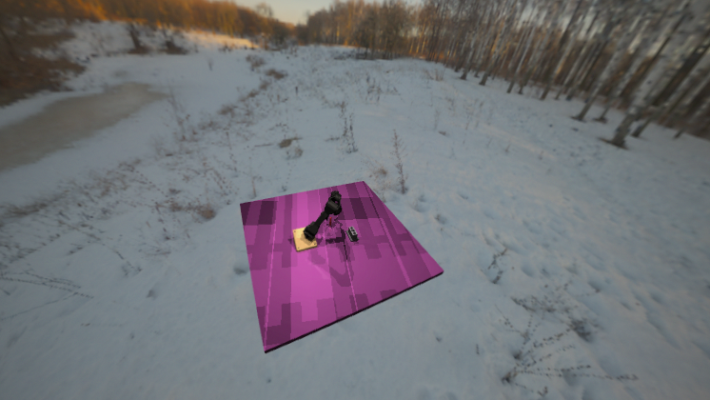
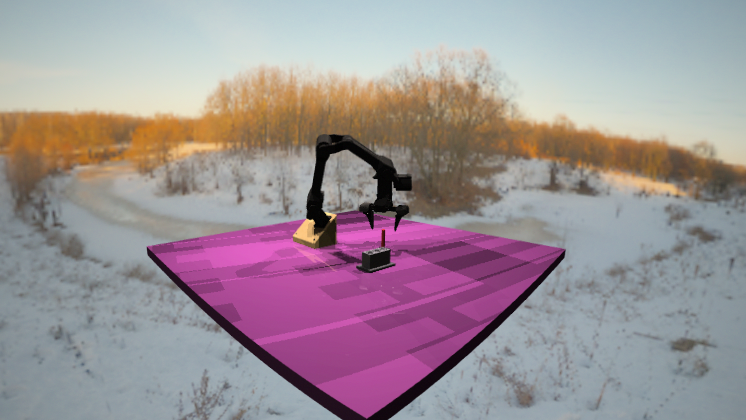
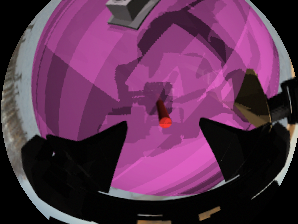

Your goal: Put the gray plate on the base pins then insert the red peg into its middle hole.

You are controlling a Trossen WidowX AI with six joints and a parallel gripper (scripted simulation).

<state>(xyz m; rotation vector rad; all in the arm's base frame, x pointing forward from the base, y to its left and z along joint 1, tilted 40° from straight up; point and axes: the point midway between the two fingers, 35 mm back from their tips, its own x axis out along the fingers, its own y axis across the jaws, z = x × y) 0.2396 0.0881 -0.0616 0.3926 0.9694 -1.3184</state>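
The red peg (image 1: 330,220) (image 2: 383,238) (image 3: 162,113) stands upright on the mat, apart from the base. My gripper (image 2: 384,229) (image 3: 164,123) is open and empty. It points down just above the peg, and in the wrist view the peg's top shows between the two spread fingertips. The dark block-shaped base (image 2: 378,267) stands beside the peg, with a flange around its foot. The gray plate (image 2: 375,249) appears to lie flat on top of the base. Its holes are too small to tell apart, and its top is mostly cut off in the wrist view.
The purple table top (image 1: 377,278) (image 2: 323,333) (image 3: 80,65) carries everything. The arm stands on a tan mount (image 1: 304,244) (image 2: 313,237) (image 3: 251,98), to the left of the peg in the exterior view. The arm's shadow falls near the base.
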